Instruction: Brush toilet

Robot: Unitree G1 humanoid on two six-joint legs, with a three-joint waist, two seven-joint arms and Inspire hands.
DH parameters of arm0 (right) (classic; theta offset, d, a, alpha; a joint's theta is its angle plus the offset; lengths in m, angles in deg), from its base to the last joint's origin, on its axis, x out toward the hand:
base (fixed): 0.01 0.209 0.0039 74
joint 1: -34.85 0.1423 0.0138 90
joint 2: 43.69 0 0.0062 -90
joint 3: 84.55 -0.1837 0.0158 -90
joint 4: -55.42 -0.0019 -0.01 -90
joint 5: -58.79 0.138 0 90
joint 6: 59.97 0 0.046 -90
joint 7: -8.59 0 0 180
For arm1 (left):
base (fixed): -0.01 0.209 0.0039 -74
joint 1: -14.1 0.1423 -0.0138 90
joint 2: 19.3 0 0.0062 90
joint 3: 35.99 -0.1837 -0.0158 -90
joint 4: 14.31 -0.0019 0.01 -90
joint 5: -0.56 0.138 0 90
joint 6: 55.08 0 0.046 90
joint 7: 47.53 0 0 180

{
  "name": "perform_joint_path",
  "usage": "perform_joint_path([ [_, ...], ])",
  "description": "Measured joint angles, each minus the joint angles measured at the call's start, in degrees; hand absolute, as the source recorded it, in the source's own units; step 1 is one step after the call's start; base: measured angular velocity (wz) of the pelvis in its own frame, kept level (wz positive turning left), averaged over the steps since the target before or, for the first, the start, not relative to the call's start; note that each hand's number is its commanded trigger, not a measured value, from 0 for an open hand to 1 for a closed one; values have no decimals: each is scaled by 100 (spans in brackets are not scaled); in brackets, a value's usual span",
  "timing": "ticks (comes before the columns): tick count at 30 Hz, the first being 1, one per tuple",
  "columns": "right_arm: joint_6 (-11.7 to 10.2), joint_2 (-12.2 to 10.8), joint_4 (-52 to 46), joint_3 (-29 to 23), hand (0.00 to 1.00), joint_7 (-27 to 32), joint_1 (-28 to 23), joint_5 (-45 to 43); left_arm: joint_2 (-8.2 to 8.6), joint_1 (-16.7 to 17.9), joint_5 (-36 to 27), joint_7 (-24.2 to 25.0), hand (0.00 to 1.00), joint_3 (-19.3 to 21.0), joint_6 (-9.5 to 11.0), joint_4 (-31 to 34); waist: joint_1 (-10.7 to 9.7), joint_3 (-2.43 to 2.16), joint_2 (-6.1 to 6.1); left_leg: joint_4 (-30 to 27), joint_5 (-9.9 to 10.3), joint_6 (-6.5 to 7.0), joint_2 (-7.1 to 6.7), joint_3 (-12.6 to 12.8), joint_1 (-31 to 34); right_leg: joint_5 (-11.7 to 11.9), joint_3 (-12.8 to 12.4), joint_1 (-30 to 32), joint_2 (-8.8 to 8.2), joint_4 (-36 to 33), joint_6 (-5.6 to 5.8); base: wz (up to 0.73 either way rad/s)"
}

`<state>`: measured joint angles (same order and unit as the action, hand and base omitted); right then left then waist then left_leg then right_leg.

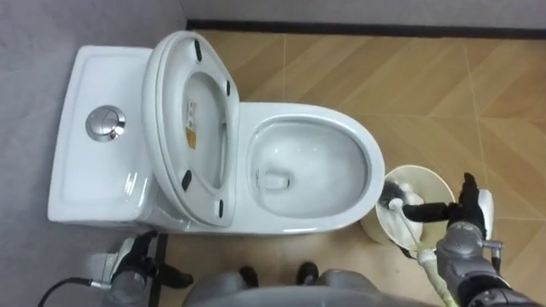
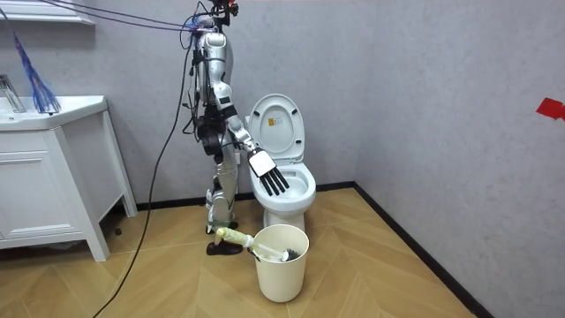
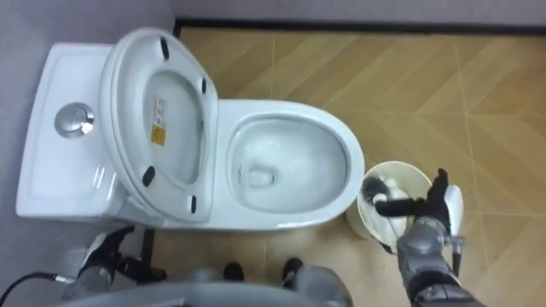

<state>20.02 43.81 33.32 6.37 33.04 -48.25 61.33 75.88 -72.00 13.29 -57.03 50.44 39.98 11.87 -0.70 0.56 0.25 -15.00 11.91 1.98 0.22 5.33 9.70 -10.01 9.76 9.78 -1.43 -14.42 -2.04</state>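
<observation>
**A:** Where is the toilet brush (image 1: 394, 203) sitting?

**B:** It is lying in the cream bucket (image 1: 418, 169) just beside the front rim of the toilet bowl (image 1: 367, 162). Its bristle head is resting inside and its handle is sticking out over the bucket's edge toward the robot, which I judge is offering an easy grip.

**A:** And the hands?

**B:** The right hand (image 1: 465, 215) is hovering above the bucket by the bowl's front with its fingers straight and spread, holding nothing. It is probably lining up to reach down. The left hand (image 1: 132, 269) is hanging low on the bowl's cistern side, and I cannot tell if it is open or closed.

**A:** Is there room to move?

**B:** The seat and lid (image 1: 192, 128) are standing raised behind the bowl, leaving it open for brushing. The wood floor (image 1: 409, 77) beyond the bowl's front is lying free. The bucket is crowding the bowl's rim, so a lifted brush is risking a knock there.
</observation>
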Motion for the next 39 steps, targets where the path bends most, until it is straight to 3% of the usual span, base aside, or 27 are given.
perform_joint_path([
  [6, 0, 41, 233, 3, 0, 214, 227, -42, -21, -311, -446, 2, 0, -147, 34, -66, 103, 47, 18, -286, -3, 10, 12, 39, 624, 6, -20, 606, -25, -248, -11, -2],
  [11, 32, 220, 499, 5, 0, 347, 628, 110, -60, -647, -638, 11, 0, -437, 9, -157, 125, 129, -18, -506, -27, 54, 9, 86, 1129, 10, -67, 1140, -69, -511, -12, -2],
  [18, 270, 493, 590, 7, 0, 285, 811, 239, -106, -847, -647, 10, 0, -452, -145, -158, 129, 132, -15, -656, -42, 79, -4, 138, 1565, -11, -170, 1667, -94, -798, -25, -4],
  [23, 497, 494, 776, 190, 0, -13, 749, 429, -123, -868, -649, 10, 0, -466, -146, -139, 184, 145, 11, -714, -41, 78, -35, 195, 1693, -117, -193, 1927, -166, -1064, -61, -4],
  [33, 657, 498, 1120, 295, 0, -625, 761, 920, -121, -917, -878, -97, 0, -589, -160, -155, 191, 144, 8, -916, -46, 85, -55, 119, 1913, -146, -78, 2073, -244, -1190, -64, 6],
  [39, 891, 566, 1201, 351, 0, -820, 888, 927, -170, -1079, -1093, -99, 0, -584, -321, -126, 252, 147, 1, -1514, 99, 182, -106, 108, 2558, -327, -113, 2726, -366, -1858, -40, 5],
])
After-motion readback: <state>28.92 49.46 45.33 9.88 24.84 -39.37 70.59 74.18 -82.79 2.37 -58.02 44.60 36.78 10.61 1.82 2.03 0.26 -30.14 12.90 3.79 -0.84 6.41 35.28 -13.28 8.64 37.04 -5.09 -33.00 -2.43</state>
